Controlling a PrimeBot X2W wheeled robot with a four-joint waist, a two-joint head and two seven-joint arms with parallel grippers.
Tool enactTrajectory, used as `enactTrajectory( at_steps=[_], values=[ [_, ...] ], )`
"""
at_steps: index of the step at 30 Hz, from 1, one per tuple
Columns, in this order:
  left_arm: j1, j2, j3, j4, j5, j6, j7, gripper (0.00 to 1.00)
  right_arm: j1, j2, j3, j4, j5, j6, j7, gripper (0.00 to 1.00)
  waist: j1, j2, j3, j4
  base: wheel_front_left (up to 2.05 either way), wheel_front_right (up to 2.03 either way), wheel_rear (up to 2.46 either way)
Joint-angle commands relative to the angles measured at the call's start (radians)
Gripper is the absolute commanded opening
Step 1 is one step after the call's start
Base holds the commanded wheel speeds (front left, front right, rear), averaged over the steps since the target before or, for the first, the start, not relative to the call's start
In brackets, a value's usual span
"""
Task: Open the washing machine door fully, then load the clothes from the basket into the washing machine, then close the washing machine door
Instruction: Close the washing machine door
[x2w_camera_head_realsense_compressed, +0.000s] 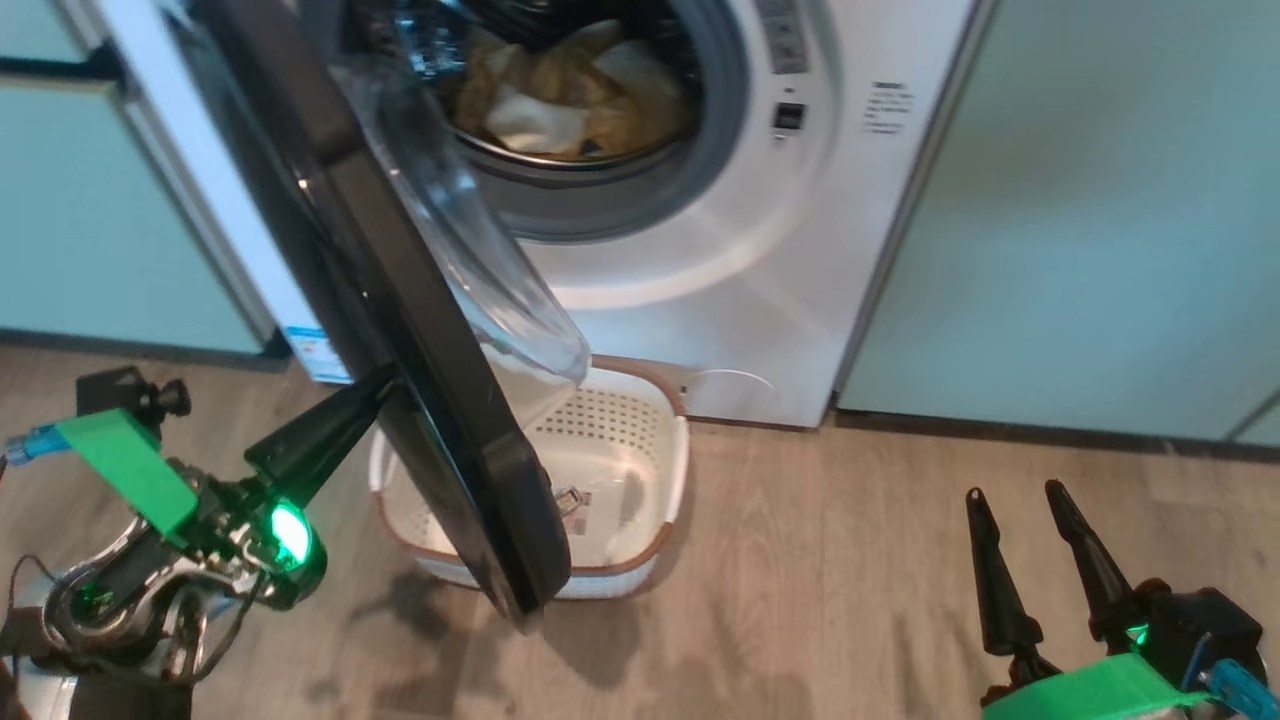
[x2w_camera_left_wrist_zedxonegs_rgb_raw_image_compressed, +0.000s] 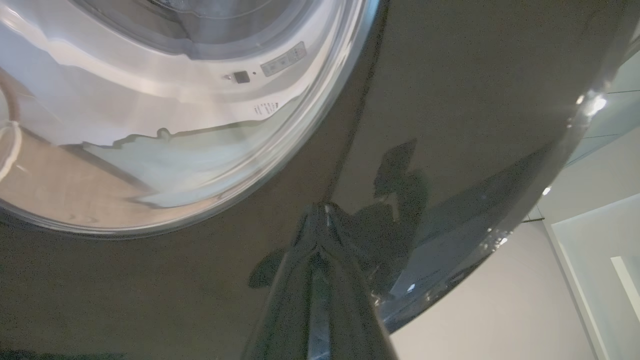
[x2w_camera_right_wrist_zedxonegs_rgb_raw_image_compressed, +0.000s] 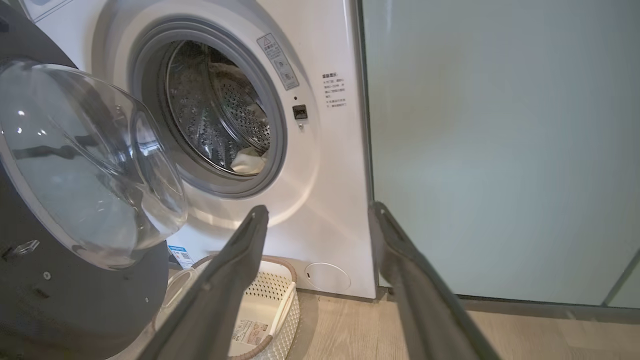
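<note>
The white washing machine (x2w_camera_head_realsense_compressed: 740, 250) stands open, pale yellow clothes (x2w_camera_head_realsense_compressed: 570, 100) lying in its steel drum (x2w_camera_right_wrist_zedxonegs_rgb_raw_image_compressed: 220, 120). Its glossy black door (x2w_camera_head_realsense_compressed: 400, 320) with the clear glass bowl (x2w_camera_head_realsense_compressed: 480, 260) swings out over the cream basket (x2w_camera_head_realsense_compressed: 655, 470), which holds nothing but its label. My left gripper (x2w_camera_head_realsense_compressed: 385, 378) is shut, its tip pressed against the door's outer black face (x2w_camera_left_wrist_zedxonegs_rgb_raw_image_compressed: 450, 100); the left wrist view has the tip (x2w_camera_left_wrist_zedxonegs_rgb_raw_image_compressed: 320, 212) meeting its own reflection. My right gripper (x2w_camera_head_realsense_compressed: 1012, 492) hangs open and empty at the lower right, away from the machine; its fingers (x2w_camera_right_wrist_zedxonegs_rgb_raw_image_compressed: 235, 280) frame the machine's lower front.
Pale-green cabinet doors (x2w_camera_head_realsense_compressed: 1100, 220) flank the machine on both sides. The wooden floor (x2w_camera_head_realsense_compressed: 850, 600) runs in front. The basket (x2w_camera_right_wrist_zedxonegs_rgb_raw_image_compressed: 280, 305) sits on the floor directly under the door's swing, close to the machine's base.
</note>
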Motion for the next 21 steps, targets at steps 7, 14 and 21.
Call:
enactTrajectory(
  at_steps=[7,14,21],
  values=[
    [-0.089,0.012,0.046,0.012,0.029,-0.022,-0.026,0.00,-0.051,-0.001,0.012,-0.027,0.010,-0.003,-0.012,1.00,0.0000,0.0000,0.021,-0.090,0.00,0.00,0.00],
    [-0.135,-0.002,0.046,0.064,0.038,-0.040,-0.039,0.00,-0.060,-0.001,0.010,-0.027,0.011,-0.003,-0.013,1.00,0.0000,0.0000,0.031,-0.131,0.00,0.00,0.00],
    [-0.185,-0.022,0.049,0.126,0.049,-0.060,-0.059,0.00,-0.071,-0.001,0.008,-0.027,0.012,-0.003,-0.014,1.00,0.0000,0.0000,0.036,-0.147,0.00,0.00,0.00]
  ],
)
